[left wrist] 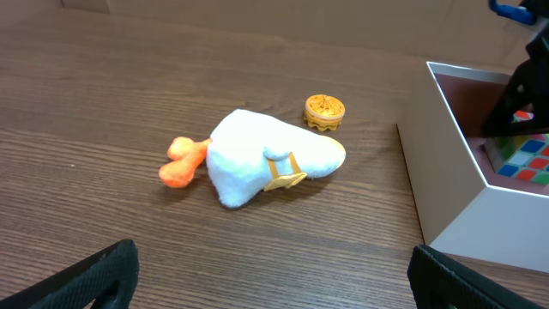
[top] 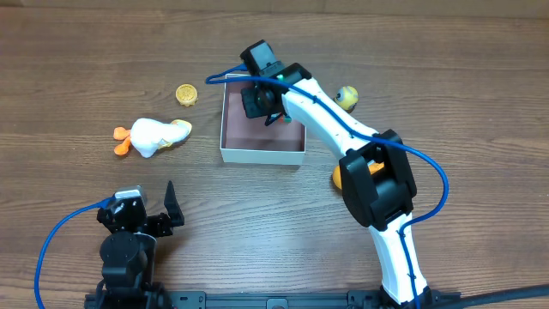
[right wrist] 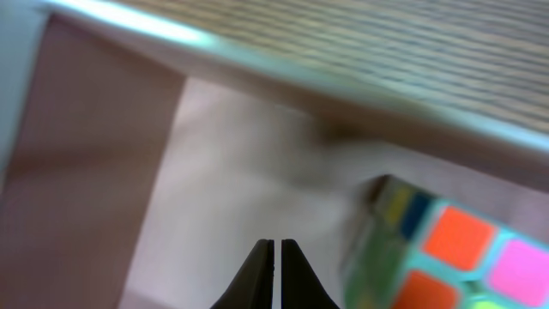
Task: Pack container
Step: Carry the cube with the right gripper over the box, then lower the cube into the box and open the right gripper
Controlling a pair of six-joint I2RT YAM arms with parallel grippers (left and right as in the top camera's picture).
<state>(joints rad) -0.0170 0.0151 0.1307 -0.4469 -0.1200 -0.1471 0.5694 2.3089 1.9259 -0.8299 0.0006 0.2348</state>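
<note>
The container (top: pixel 230 137) is a shallow white-walled box with a pinkish inside, at the table's middle; it also shows in the left wrist view (left wrist: pixel 446 184) and the right wrist view (right wrist: pixel 94 137). A colourful puzzle cube (right wrist: pixel 446 257) lies inside it, also seen from the left wrist (left wrist: pixel 525 160). My right gripper (top: pixel 260 101) hangs over the box's far part, its fingers (right wrist: pixel 275 257) shut and empty beside the cube. A white plush duck (top: pixel 154 136) lies left of the box (left wrist: pixel 257 159). My left gripper (top: pixel 159 215) is open and empty near the front edge (left wrist: pixel 274 275).
A small orange round toy (top: pixel 186 93) lies left of the box's far corner (left wrist: pixel 324 110). A yellow toy (top: pixel 346 97) lies right of the box. An orange object (top: pixel 339 176) is partly hidden under the right arm.
</note>
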